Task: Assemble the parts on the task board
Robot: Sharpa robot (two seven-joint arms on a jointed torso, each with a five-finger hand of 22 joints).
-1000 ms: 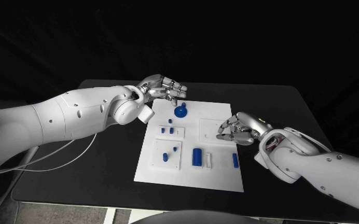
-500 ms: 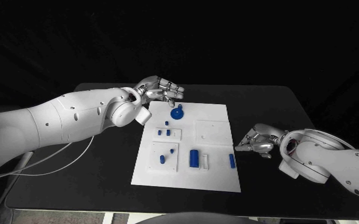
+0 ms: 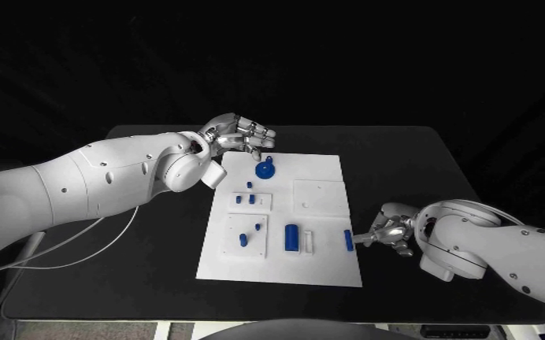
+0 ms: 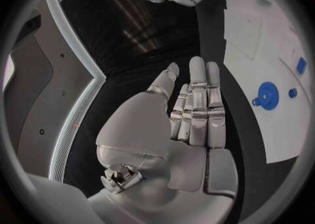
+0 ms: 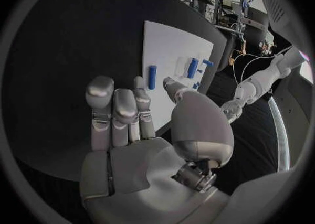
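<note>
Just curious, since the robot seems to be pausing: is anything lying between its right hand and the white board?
Nothing: in the head view, the right hand's fingertip already reaches the edge of the task board.

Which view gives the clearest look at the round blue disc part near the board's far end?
The left wrist view: the round blue disc shows large, with its hub and side tab. The head view shows it small, beside the left hand. The right wrist view does not settle it.

Task board cut off by left wrist view rim; small parts too small to identify.
</note>
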